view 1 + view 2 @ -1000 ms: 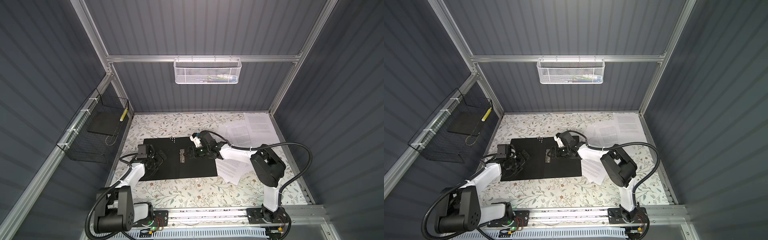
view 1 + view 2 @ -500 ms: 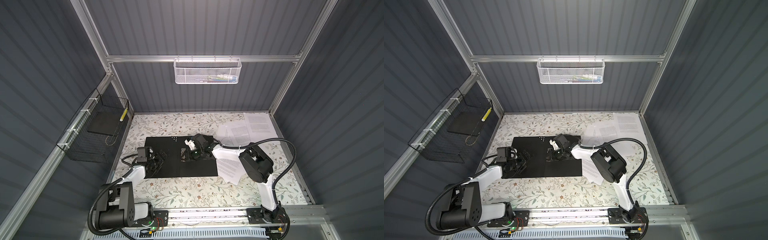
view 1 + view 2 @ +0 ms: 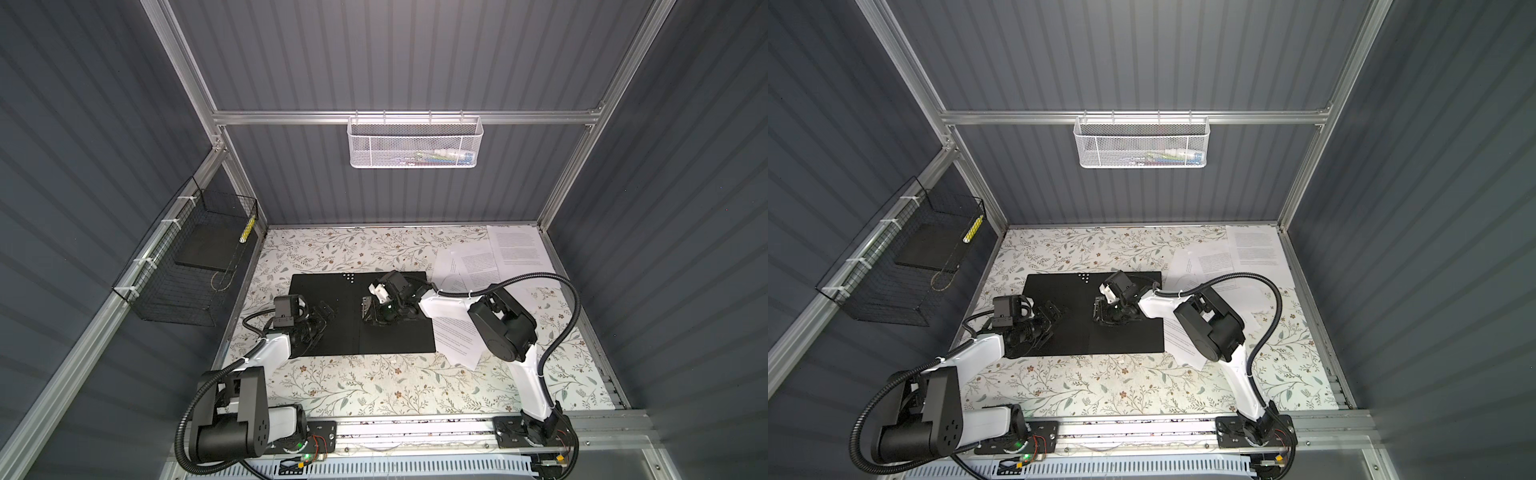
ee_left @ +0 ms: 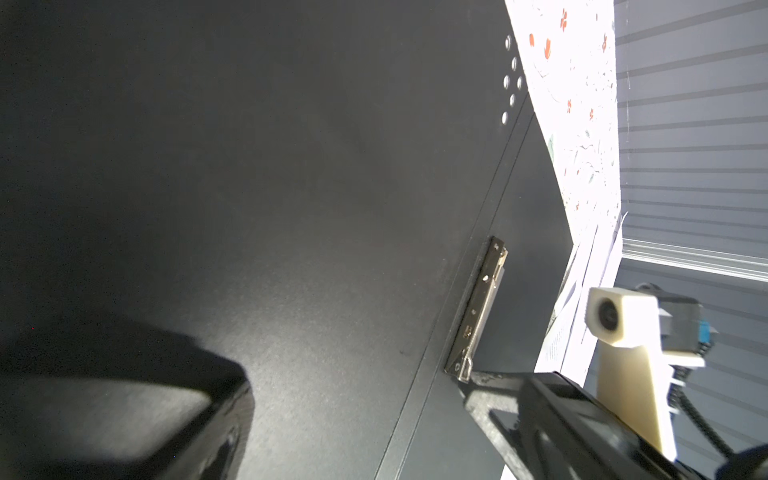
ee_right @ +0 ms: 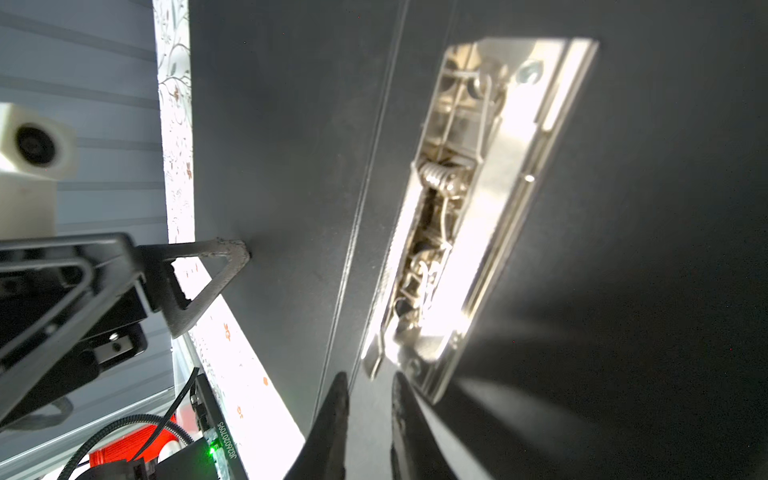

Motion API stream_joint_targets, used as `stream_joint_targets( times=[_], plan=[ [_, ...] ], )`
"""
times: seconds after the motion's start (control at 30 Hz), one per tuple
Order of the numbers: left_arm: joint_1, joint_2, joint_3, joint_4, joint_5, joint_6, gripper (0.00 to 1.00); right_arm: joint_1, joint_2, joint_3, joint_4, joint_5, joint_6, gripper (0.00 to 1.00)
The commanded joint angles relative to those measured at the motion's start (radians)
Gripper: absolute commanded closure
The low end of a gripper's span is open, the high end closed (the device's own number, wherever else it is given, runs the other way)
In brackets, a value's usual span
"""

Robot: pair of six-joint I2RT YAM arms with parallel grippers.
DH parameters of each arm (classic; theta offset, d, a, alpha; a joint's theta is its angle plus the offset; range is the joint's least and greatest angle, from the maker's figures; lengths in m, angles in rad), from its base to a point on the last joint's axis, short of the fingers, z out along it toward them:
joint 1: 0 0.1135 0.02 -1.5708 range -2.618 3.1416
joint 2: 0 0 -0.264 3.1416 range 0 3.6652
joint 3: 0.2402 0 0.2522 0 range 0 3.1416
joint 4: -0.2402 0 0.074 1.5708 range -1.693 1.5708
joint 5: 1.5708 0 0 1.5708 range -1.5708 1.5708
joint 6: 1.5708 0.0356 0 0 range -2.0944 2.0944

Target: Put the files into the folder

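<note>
Right wrist view: right gripper (image 5: 369, 384) at lever end of metal clip (image 5: 478, 199), beside spine of open folder (image 3: 328, 286). Jaws just narrowed from wider spread to slim gap; whether lever is pinched cannot be told. Top view: left gripper (image 3: 323, 319) spread wide, empty, one fingertip pressing left flap flat. Loose sheets (image 3: 515, 249) on table (image 3: 374, 382), right of folder, none inside. Likely step: raise clip before loading paper.

black folder (image 3: 395, 340), white files (image 3: 517, 247), floral tabletop (image 3: 374, 386), silver clip (image 5: 498, 166)
</note>
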Motion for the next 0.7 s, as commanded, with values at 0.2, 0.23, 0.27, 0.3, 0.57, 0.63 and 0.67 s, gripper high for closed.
stream_joint_targets(
  times=[0.2, 0.23, 0.27, 0.3, 0.57, 0.63, 0.67],
  plan=[
    [0.006, 0.022, -0.039, -0.144, -0.049, 0.005, 0.0, 0.003, 0.038, 0.05, -0.01, -0.022, 0.017, 0.8],
    [0.005, 0.022, -0.039, -0.144, -0.05, 0.004, 0.0, 0.002, 0.041, 0.05, -0.005, -0.023, 0.024, 0.81],
    [0.005, 0.023, -0.039, -0.144, -0.051, 0.004, 0.0, 0.001, 0.043, 0.051, -0.001, -0.025, 0.027, 0.81],
    [0.006, 0.022, -0.04, -0.144, -0.051, 0.004, 0.0, -0.001, 0.047, 0.054, 0.0, -0.028, 0.03, 0.82],
    [0.006, 0.021, -0.041, -0.147, -0.056, 0.002, 0.0, -0.006, 0.067, 0.067, -0.001, -0.039, 0.038, 0.86],
    [0.006, 0.022, -0.039, -0.15, -0.062, 0.002, 0.0, -0.005, 0.069, 0.067, -0.001, -0.04, 0.039, 0.87],
    [0.005, 0.022, -0.039, -0.149, -0.063, 0.002, 0.0, -0.005, 0.069, 0.067, -0.001, -0.042, 0.04, 0.87]
  ],
)
